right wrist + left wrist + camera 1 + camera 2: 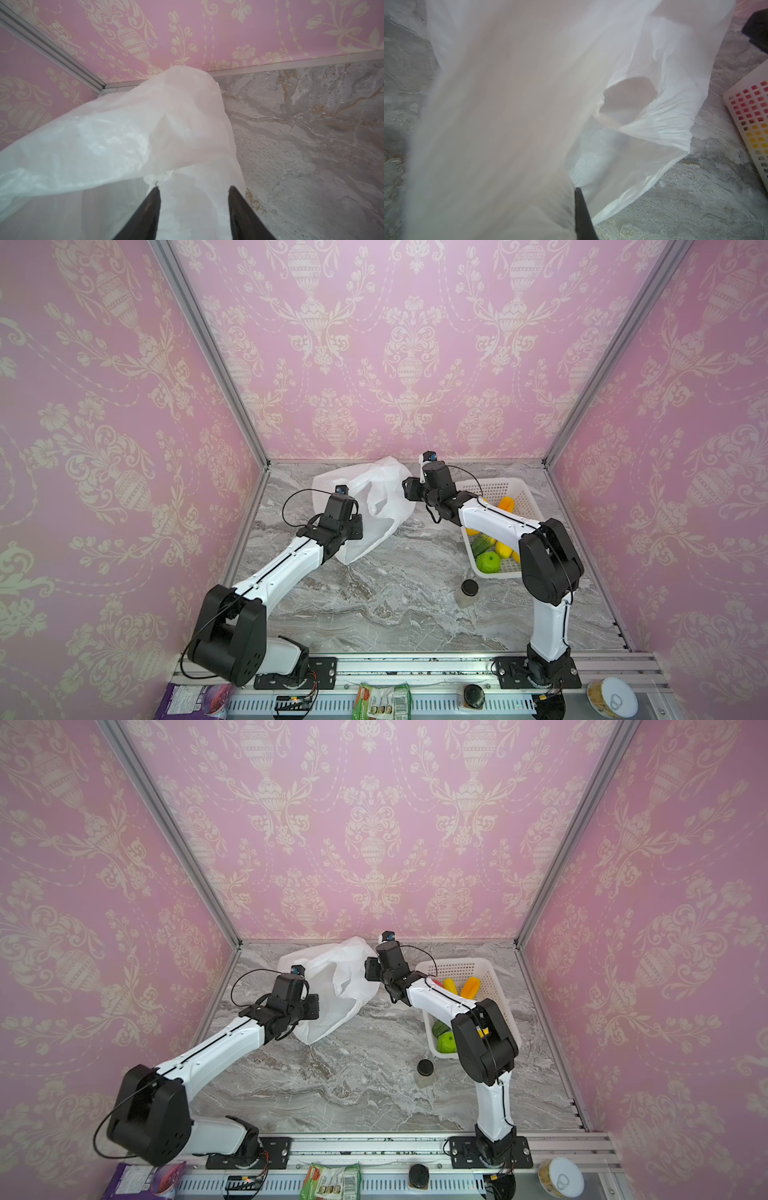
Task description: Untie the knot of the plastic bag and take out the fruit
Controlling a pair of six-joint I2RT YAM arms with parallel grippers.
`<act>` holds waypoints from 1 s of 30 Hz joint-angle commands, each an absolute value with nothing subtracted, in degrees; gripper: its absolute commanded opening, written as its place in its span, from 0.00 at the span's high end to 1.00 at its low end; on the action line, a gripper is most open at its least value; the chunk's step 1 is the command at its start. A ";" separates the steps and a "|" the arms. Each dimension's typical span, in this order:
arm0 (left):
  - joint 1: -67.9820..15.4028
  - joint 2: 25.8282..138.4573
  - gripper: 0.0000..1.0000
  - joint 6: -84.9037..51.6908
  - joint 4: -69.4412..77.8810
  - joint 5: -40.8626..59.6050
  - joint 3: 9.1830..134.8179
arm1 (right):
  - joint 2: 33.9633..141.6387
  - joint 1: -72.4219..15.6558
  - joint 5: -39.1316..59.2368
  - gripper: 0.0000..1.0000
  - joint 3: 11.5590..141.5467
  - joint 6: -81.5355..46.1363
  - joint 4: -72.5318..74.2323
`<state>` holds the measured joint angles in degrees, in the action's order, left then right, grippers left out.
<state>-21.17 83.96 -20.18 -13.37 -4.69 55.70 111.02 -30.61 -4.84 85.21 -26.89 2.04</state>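
The plastic bag (376, 506) (332, 977) lies slack and crumpled on the marble at the back, with one loop handle (629, 99) hanging open. No knot shows. My left gripper (353, 527) (572, 190) is shut on the bag's near side, and thin plastic drapes over one finger. My right gripper (406, 489) (194, 187) stands open at the bag's right edge, its fingers apart over the plastic (145, 135). The fruit lies in the white basket: a green apple (488, 562) (446, 1042), an orange piece (507, 504) and yellow ones (450, 986). No fruit shows inside the bag.
The white perforated basket (498, 489) (461, 969) (747, 116) stands at the right, partly under my right arm. A small jar with a black lid (467, 593) (424, 1073) sits in front of it. Pink walls close off the back and sides.
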 commanded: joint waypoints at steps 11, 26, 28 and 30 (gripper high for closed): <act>-20.94 86.67 0.52 -18.46 -13.85 -0.09 64.92 | 87.34 -7.98 -22.76 0.22 74.25 -29.62 -22.01; -20.75 58.61 0.01 -22.56 -17.22 -3.32 55.41 | 99.34 11.36 -7.11 0.22 74.68 -27.67 -30.70; -20.59 56.74 0.01 -22.59 -19.34 -3.73 54.32 | 102.14 11.25 -4.87 0.25 76.33 -27.64 -30.89; -20.41 55.93 0.01 -22.49 -20.82 -3.74 53.43 | 102.63 11.10 -0.71 0.27 75.50 -27.76 -28.50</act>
<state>-21.04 56.71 -21.17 -16.16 -2.02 55.31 102.21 11.49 -8.54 74.94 -28.23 -26.15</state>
